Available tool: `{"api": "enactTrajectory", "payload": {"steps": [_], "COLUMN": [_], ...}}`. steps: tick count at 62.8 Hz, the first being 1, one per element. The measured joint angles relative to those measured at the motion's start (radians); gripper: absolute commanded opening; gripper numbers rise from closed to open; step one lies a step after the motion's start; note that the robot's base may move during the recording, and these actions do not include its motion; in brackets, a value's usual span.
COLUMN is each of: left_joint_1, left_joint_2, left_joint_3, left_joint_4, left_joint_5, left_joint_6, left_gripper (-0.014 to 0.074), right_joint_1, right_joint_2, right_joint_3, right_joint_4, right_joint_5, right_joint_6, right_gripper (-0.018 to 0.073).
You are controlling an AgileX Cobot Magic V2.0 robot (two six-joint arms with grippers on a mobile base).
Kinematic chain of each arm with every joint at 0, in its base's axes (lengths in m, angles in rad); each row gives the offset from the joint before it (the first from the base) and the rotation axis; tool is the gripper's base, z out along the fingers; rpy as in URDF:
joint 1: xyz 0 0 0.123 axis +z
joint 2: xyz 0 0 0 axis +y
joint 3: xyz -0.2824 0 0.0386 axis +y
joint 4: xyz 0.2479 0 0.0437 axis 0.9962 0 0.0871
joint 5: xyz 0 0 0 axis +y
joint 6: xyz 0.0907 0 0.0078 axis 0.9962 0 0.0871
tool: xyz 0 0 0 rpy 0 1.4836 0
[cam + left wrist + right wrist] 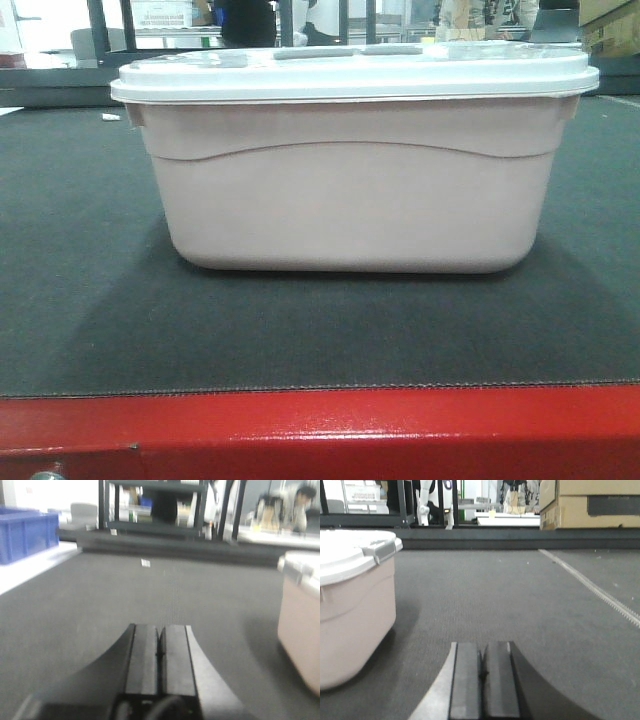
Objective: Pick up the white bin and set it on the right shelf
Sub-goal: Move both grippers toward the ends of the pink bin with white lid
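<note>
Surface: dark grey matting covers the desk (90, 300), with a glossy red front edge (320, 430) along the near side.
Background: dark racks (155, 505) stand beyond the far end of the desk, blurred in the left wrist view; what sits on them can partly be made out.
White bin: the white bin (350, 200) stands upright on the matting, in the middle of the front view, set back from the red edge.
Bin details: pale pinkish body with rounded lower corners and a wavy ridge across its near side; a flat white lid (350, 72) is on top and overhangs the walls all round.
Left hand: the left hand (160, 635) sits low over the matting with its two dark fingers (145, 650) pressed together and nothing between them; the bin is off to its right, well apart from it.
Right hand: the right hand (481, 652) is likewise closed on nothing, low over the matting, with the bin near on its left and not touching.
Far left: a blue crate (27, 532) sits on a pale surface beyond the matting.
Far right: cardboard boxes (590, 502) are stacked past the far edge, and a pale strip (600, 592) runs diagonally across the matting.
</note>
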Motion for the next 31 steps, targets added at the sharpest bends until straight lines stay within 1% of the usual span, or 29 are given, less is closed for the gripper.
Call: {"api": "enactTrajectory", "payload": {"steps": [3,5,12,22,27,31], "left_joint_1": [0.0,0.0,0.0,0.0,0.0,-0.007], "left_joint_2": [0.0,0.0,0.0,0.015,0.055,0.104], "left_joint_3": [0.0,-0.007,-0.086,-0.263,-0.35,-0.406], "left_joint_4": [-0.004,-0.007,-0.005,0.017,0.018,0.018], "left_joint_5": [-0.024,-0.02,0.041,0.156,0.213,0.247], "left_joint_6": [0.0,0.0,0.0,0.0,0.0,0.0], "left_gripper": [-0.0117,-0.0117,-0.0117,-0.0113,-0.011,-0.008], "right_joint_1": [0.0,0.0,0.0,0.0,0.0,0.0], "right_joint_2": [0.0,0.0,0.0,0.037,0.092,0.142], "right_joint_3": [0.0,-0.009,-0.085,-0.263,-0.347,-0.396], "right_joint_4": [0.0,0.0,0.0,0.0,0.0,0.0], "right_joint_5": [-0.021,-0.023,-0.019,-0.003,0.011,0.016], "right_joint_6": [0.0,0.0,0.0,0.0,0.0,0.0], "right_gripper": [0.0068,0.0068,0.0068,0.0071,0.0106,0.0173]}}
